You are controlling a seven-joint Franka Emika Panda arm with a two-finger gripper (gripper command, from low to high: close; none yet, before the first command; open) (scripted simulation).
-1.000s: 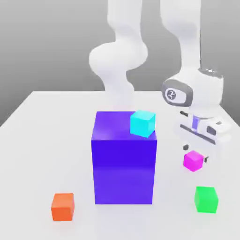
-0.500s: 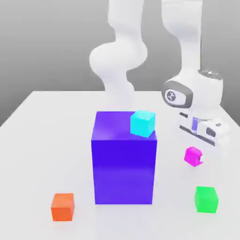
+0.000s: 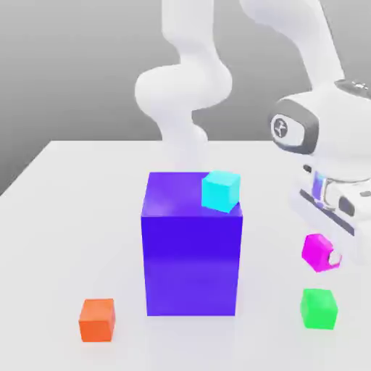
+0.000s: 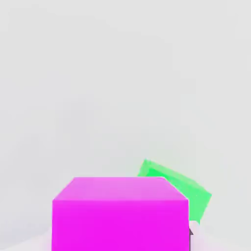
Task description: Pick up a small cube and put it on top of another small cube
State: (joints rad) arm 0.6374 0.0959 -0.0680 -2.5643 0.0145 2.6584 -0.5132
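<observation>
The small magenta-pink cube (image 3: 317, 251) hangs tilted in the air at the exterior view's right, with my gripper (image 3: 323, 254) shut on it under the white hand (image 3: 330, 145). A green cube (image 3: 319, 308) rests on the table straight below it, a gap apart. The hand view has the pink cube (image 4: 120, 215) close up and the green cube (image 4: 182, 188) just past its corner. A cyan cube (image 3: 220, 190) sits on top of the tall blue block (image 3: 192, 250).
An orange cube (image 3: 97, 319) lies on the white table (image 3: 72, 217) at the front of the exterior view's left. The tall blue block stands mid-table, to the exterior view's left of my hand. The arm's white links rise behind it.
My gripper has shut on the pink cube. It has carried the cube toward the exterior view's right, over the green cube, and the hand has risen.
</observation>
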